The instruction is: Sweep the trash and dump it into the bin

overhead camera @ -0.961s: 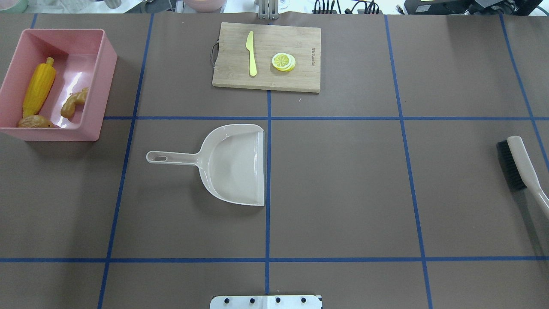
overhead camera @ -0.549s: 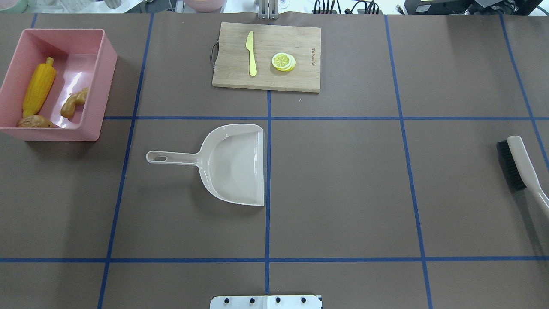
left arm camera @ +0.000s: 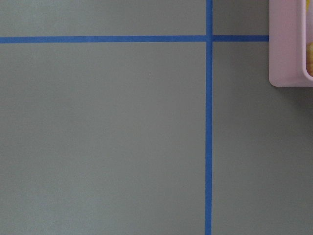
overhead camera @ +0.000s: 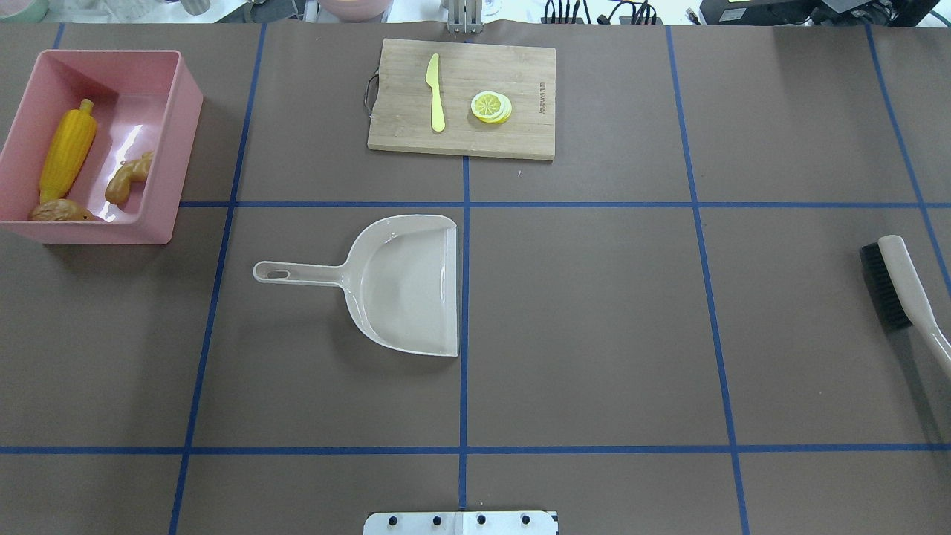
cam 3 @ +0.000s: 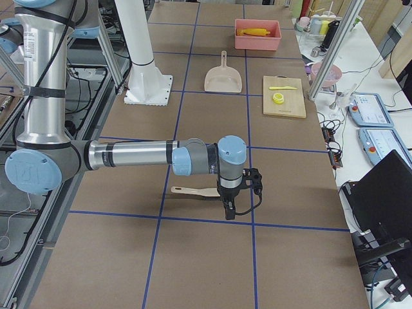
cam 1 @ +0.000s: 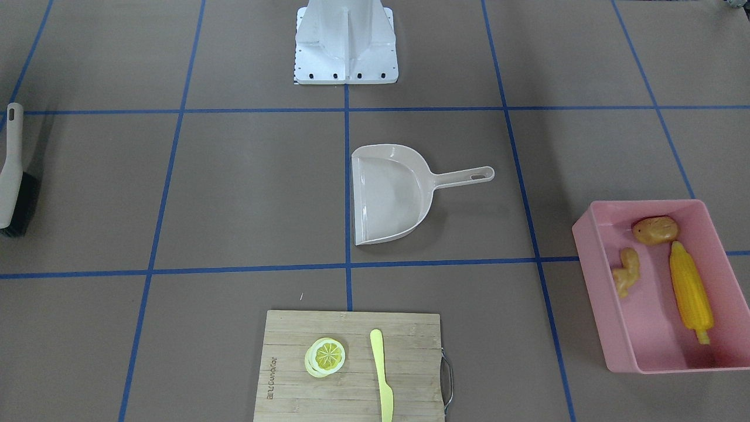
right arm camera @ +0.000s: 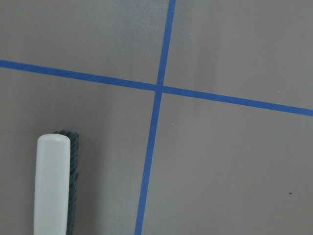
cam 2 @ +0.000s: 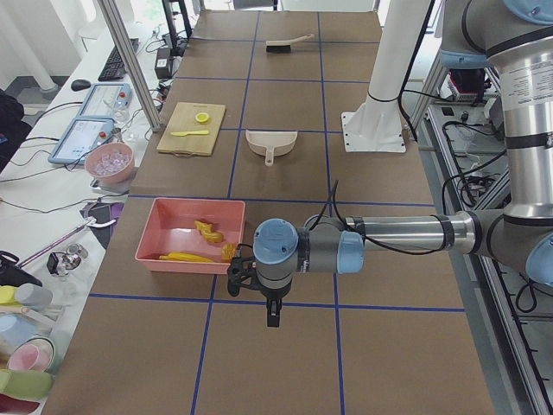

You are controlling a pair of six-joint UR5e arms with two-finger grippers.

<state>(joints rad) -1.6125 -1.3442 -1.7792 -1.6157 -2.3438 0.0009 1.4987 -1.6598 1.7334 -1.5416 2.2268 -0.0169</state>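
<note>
The pink bin (overhead camera: pixel 184 152) stands at the table's far left and holds the yellow corn cob (overhead camera: pixel 67 152), the tan ginger root (overhead camera: pixel 128 178) and the brown potato (overhead camera: pixel 59 212). They also show in the front view: bin (cam 1: pixel 593 275), corn (cam 1: pixel 691 293), ginger (cam 1: pixel 626 272), potato (cam 1: pixel 655 230). My left gripper (cam 2: pixel 272 316) hangs over bare table beside the bin (cam 2: pixel 186 266). My right gripper (cam 3: pixel 228 212) hangs by the brush (cam 3: pixel 196 191). Both show only in the side views, so I cannot tell whether they are open or shut.
An empty beige dustpan (overhead camera: pixel 405 286) lies mid-table with its handle toward the bin. The brush (overhead camera: pixel 903 286) lies at the right edge. A cutting board (overhead camera: pixel 461 96) at the back holds a yellow knife (overhead camera: pixel 435 93) and lemon slices (overhead camera: pixel 490 106).
</note>
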